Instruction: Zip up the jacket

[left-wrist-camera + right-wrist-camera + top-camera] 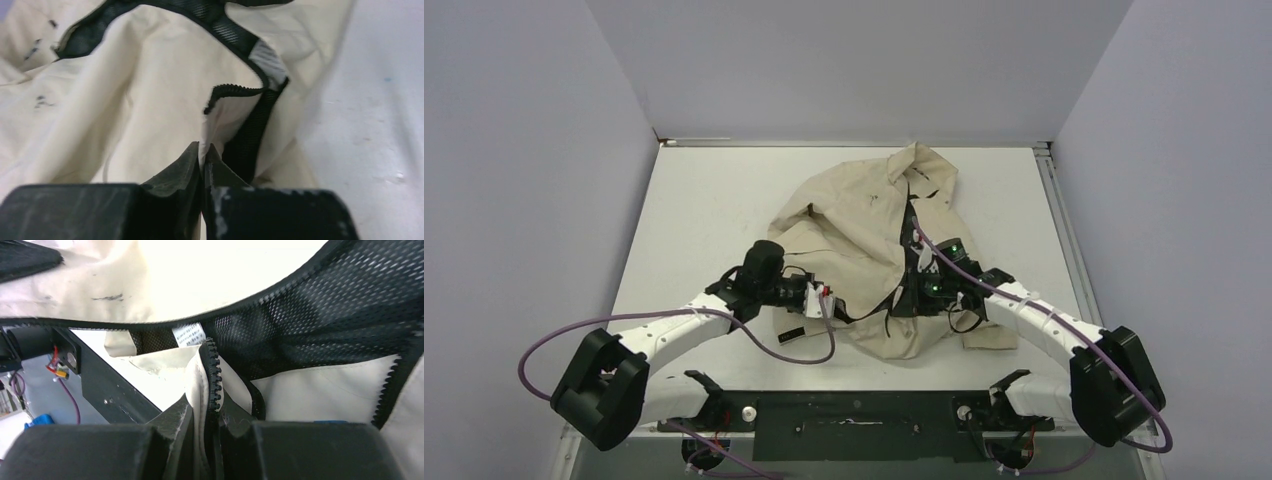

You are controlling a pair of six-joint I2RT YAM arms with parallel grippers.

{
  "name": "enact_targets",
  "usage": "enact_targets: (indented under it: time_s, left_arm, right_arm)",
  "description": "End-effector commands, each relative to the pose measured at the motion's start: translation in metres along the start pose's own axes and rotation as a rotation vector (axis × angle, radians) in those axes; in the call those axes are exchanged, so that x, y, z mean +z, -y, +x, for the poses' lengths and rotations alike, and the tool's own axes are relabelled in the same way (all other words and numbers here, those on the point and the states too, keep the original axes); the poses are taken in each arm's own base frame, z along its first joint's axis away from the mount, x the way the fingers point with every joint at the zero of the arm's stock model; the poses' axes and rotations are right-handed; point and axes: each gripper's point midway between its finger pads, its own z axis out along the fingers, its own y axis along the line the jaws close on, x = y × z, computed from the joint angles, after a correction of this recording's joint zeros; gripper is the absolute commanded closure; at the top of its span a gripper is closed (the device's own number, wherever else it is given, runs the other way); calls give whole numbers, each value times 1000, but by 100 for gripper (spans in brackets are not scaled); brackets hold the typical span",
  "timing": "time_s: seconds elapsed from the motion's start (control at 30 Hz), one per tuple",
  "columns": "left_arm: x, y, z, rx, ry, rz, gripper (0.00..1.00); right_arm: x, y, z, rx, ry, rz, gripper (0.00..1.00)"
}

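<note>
The beige jacket (864, 225) lies crumpled in the middle of the table, its black lining and zipper line showing along the open front. My left gripper (832, 305) is at its lower left hem. In the left wrist view it (202, 149) is shut on a thin fold of beige fabric beside the black lining (247, 142). My right gripper (916, 292) is at the front opening. In the right wrist view it (206, 407) is shut on the jacket's front edge with the black zipper teeth (214, 375). A white label (187, 334) hangs behind it. The slider is not visible.
The white table (714, 200) is walled on the left, back and right. A black mounting bar (854, 410) with both arm bases runs along the near edge. Purple cables (754, 335) loop beside each arm. The jacket covers the centre.
</note>
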Motion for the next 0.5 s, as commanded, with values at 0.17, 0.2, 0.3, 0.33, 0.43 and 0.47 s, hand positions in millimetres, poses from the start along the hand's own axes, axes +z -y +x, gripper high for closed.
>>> enact_targets:
  time_s: [0.17,0.2,0.3,0.33,0.43,0.47]
  left_arm:
    - [-152,-259,-20,-231,20,-984,100]
    - [-190,-291,-21,-209,15,-1126,100]
    - [-309,-355,-48,-111,9,-1454,100]
    - [-340,-363,-60,-70,0,-1513,100]
    - [-401,-356,-85,78,-44,-1609,100]
    - [-418,-349,-87,117,-67,-1627,100]
  right_arm:
    - [-42,28,-166,-81,313,94,95]
    - [-47,35,-195,-94,354,142,95]
    - [-62,37,-293,-157,472,247,95]
    - [-82,16,-342,-204,559,242,95]
    - [-104,-32,-414,-284,680,235,95]
    - [-103,-49,-425,-310,692,211,95]
